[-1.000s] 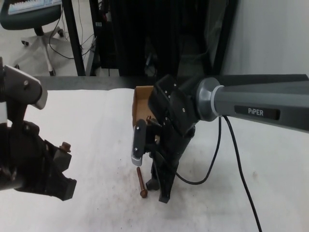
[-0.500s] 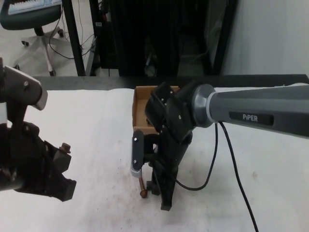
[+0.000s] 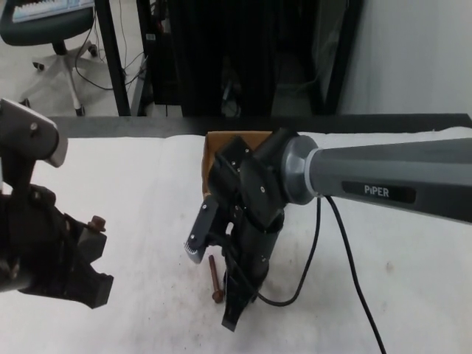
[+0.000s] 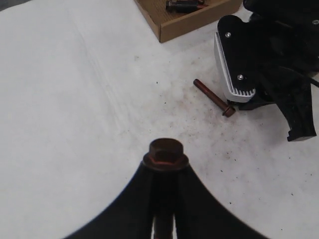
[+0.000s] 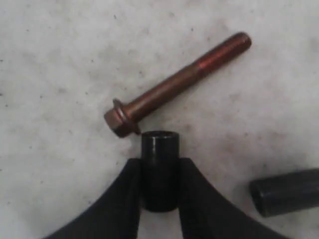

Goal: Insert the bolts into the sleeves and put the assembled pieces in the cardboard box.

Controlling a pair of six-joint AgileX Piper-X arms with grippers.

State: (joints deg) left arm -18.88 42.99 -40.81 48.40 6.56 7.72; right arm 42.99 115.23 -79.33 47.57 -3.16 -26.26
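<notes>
My left gripper [image 4: 165, 172] is shut on a brown bolt [image 4: 165, 154], hex head sticking out past the fingers; it hangs over the bench's left side [image 3: 88, 243]. My right gripper [image 5: 159, 169] is shut on a short black sleeve [image 5: 159, 159], open end outward. It hovers just above a loose brown bolt [image 5: 174, 87] lying flat on the white bench, the sleeve's mouth close to that bolt's head. This loose bolt [image 3: 214, 279] lies beside the right gripper [image 3: 234, 299]. The cardboard box [image 3: 221, 144] sits behind the right arm and holds assembled pieces [image 4: 184, 5].
A second black sleeve [image 5: 284, 191] lies on the bench close to my right gripper. The right arm's cable [image 3: 324, 243] loops over the bench. The white bench cover [image 4: 75, 99] between the two arms is bare but for the loose bolt. An office chair [image 3: 51, 29] stands beyond the bench.
The right arm has swung left and toward the near edge, bringing its gripper down beside the loose bolt. The left arm has barely shifted.
</notes>
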